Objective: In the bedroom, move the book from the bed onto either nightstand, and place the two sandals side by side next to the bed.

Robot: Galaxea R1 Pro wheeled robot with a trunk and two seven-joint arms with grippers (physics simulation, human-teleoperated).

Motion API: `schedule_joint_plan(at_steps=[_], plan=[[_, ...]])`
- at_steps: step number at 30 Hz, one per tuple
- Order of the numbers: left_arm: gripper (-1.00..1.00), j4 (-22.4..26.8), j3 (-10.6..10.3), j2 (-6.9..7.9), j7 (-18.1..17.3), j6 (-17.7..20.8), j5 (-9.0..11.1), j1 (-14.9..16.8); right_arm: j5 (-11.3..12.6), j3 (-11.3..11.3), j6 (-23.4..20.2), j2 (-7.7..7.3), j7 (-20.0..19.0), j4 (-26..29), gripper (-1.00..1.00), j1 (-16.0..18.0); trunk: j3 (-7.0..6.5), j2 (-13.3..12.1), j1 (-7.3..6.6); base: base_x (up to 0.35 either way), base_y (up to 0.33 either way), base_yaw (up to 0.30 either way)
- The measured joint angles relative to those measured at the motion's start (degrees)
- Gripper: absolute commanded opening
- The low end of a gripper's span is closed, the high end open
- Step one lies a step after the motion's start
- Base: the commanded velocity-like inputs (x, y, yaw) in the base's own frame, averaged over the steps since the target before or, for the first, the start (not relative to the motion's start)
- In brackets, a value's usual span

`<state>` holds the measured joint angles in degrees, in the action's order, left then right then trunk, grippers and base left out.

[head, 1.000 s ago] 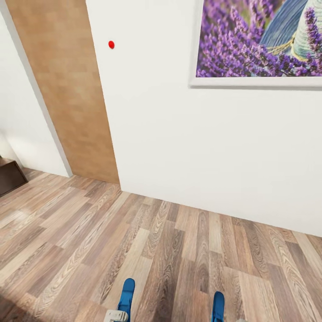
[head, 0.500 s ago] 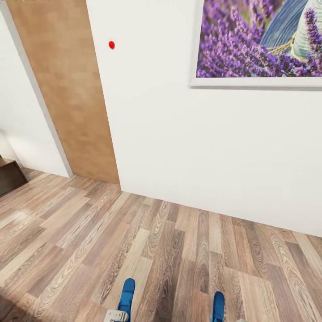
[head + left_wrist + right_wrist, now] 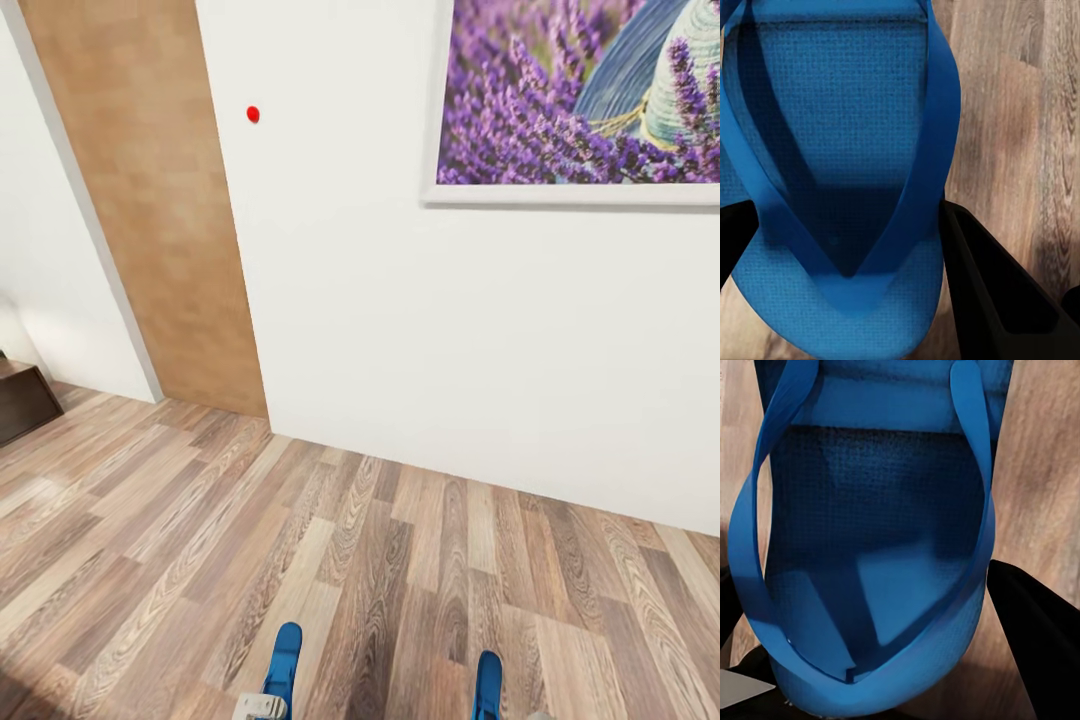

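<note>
Head view is facing a white wall (image 3: 400, 330) over wood plank floor (image 3: 330, 560). Two blue sandals are poking up at the bottom edge of the frame: left sandal (image 3: 283, 665) at lower centre-left, right sandal (image 3: 487, 684) at lower centre-right, well apart from each other, heels pointing toward the wall. A bit of pale grey robot hardware (image 3: 260, 707) is sitting just beside the left sandal at the bottom edge.

Left tool (image 3: 840, 247) is holding the left sandal (image 3: 840, 150): black fingers (image 3: 997, 300) are sitting on both sides of the sole's rounded end, touching its edges, with the strap's V running between them. So it is closed about as far as the sole's width allows. Floor planks are showing behind at the right of that frame.

Right tool (image 3: 870, 637) is gripping the right sandal (image 3: 877, 540) the same way: one black finger (image 3: 1039, 645) at lower right against the sole edge, the other dark at far lower left, partly cut off. Strap loop is arching over the sole.

Rest of the head view: light brown wooden door panel (image 3: 140, 200) at upper left, small red dot (image 3: 253, 114) on the wall beside it, framed lavender picture (image 3: 580, 95) at upper right, corner of dark brown furniture (image 3: 22, 400) at the left edge, can't tell which piece.
</note>
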<state>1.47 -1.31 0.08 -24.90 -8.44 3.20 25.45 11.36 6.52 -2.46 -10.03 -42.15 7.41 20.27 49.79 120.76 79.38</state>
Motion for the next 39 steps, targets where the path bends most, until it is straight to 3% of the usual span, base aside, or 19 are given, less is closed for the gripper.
schedule_joint_plan(at_steps=[27,39], plan=[[-1.0,0.02,-0.01,0.0,0.0,0.02,-0.01,0.0,0.0,-0.02,-0.03,0.0,0.01,-0.01,-1.0,0.0,-0.89,0.0,0.0,0.002,0.0,0.0],[-1.0,0.07,-0.04,0.0,0.01,0.06,-0.01,-0.01,-0.04,-0.05,-0.06,0.0,0.02,-0.02,-1.0,0.01,-0.89,0.0,-0.03,0.288,-0.013,0.072]])
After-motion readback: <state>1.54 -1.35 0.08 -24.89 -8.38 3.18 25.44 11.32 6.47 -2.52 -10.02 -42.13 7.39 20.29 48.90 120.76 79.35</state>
